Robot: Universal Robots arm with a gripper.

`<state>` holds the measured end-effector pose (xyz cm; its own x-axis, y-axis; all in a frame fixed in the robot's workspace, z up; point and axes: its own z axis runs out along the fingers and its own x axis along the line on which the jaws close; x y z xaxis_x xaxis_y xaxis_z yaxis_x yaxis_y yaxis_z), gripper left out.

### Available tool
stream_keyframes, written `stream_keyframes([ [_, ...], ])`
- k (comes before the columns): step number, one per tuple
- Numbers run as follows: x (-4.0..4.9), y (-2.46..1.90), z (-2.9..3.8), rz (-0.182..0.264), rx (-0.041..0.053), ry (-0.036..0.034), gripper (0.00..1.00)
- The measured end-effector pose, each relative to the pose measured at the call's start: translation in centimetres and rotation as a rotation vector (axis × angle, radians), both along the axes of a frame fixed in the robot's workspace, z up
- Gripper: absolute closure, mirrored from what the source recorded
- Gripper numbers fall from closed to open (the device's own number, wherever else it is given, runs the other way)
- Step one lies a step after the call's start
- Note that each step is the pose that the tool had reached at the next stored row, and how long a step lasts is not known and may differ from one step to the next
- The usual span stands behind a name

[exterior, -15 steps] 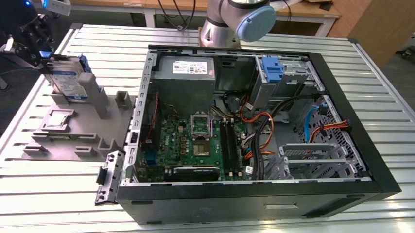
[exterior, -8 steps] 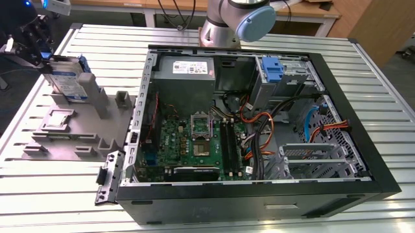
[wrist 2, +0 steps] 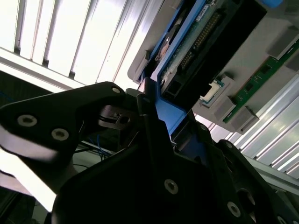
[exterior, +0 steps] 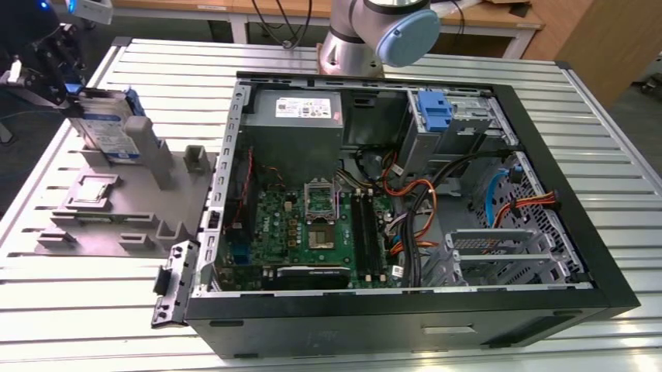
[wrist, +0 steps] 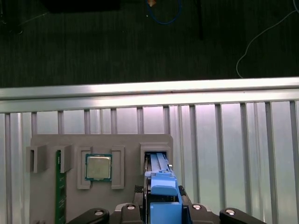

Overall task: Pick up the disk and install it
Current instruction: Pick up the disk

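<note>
gripper (exterior: 68, 91): clenching the disk (exterior: 112, 128) by its blue bracket | disk: standing upright in the grey holder's (exterior: 114, 217) corner slot

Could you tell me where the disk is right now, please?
The disk stands on edge in the grey fixture at the exterior view's left, beside the open computer case, with the gripper at it.
</note>
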<state>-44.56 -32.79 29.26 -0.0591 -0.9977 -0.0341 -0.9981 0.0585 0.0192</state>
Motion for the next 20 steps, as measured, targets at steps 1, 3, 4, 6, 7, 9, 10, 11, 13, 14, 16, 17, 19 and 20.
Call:
stream_keyframes([
  [1,0.0,0.0,0.12,0.0,-0.0009,-0.0002,0.64],
  [3,0.0,0.0,0.37,0.0,-0.0037,-0.0002,0.64],
  [4,0.0,0.0,0.47,0.0,-0.0056,-0.0002,0.64],
  [6,0.0,0.0,0.67,0.0,-0.0101,-0.0003,0.64],
  [7,0.0,0.0,0.78,0.0,-0.0123,-0.0001,0.64],
  [9,0.0,0.01,0.96,0.0,-0.0163,-0.0002,0.64],
  [10,0.0,0.01,1.02,0.0,-0.0183,-0.0003,0.64],
  [11,0.0,0.0,1.1,0.0,-0.0201,-0.0002,0.64],
  [13,0.0,0.0,1.25,0.0,-0.021,-0.0002,0.64],
  [14,0.0,0.01,1.29,0.0,-0.0211,-0.0003,0.64],
  [16,0.0,0.01,1.31,0.0,-0.021,-0.0006,0.64],
  [17,0.0,0.01,1.34,0.0,-0.0211,-0.0004,0.64],
  [19,0.0,0.01,1.5,0.0,-0.0213,0.0001,0.64],
  [20,0.0,0.01,1.57,0.0,-0.0212,-0.0001,0.64],
])
